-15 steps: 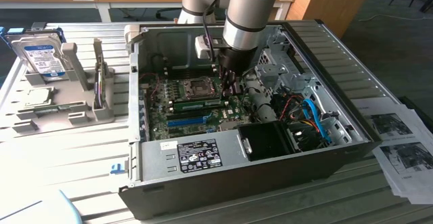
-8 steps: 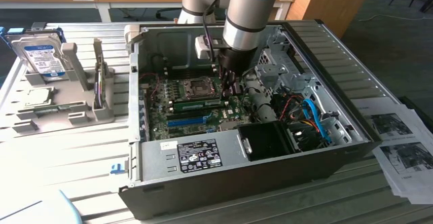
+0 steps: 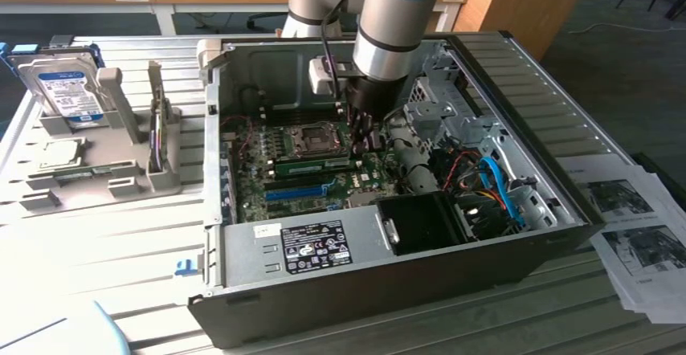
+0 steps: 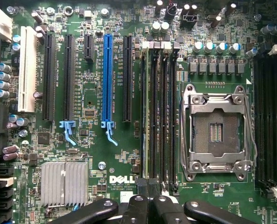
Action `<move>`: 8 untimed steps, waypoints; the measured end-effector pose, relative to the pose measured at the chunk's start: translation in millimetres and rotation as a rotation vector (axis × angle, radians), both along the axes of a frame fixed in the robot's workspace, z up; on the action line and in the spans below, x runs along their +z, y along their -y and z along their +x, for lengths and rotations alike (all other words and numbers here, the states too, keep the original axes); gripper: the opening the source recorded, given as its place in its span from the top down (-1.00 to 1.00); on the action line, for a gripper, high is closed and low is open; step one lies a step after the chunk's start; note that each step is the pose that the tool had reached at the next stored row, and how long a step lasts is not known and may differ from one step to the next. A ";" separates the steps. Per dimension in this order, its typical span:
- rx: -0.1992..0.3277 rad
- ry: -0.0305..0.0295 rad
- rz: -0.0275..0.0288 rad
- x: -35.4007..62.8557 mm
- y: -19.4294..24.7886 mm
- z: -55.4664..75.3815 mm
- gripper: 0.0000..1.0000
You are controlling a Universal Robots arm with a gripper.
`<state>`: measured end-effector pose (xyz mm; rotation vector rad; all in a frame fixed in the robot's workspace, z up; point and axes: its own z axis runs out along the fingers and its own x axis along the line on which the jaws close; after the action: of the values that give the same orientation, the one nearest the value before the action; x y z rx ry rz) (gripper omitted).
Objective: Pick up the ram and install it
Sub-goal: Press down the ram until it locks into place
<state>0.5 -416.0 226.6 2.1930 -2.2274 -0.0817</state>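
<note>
Ram (image 3: 316, 163) stands on edge in a motherboard (image 4: 96, 154) slot between the CPU socket (image 4: 216, 135) and the blue slot (image 4: 107, 79), inside the open case (image 3: 515, 74) on the worktop (image 3: 118, 242). I have my end effector (image 4: 148, 185) down in the case, fingers pressed together, tips right over one end of the ram; I cannot tell whether they touch it.
</note>
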 end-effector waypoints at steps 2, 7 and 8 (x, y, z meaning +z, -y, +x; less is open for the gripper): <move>0.000 -0.0001 -0.0002 -0.2 0.0 0.0 0.81; 0.000 0.0000 -0.0002 -1.2 0.0 0.0 0.81; 0.000 0.0000 -0.0002 -1.4 0.0 0.0 0.81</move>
<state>0.5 -416.1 225.2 2.1929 -2.2272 -0.0815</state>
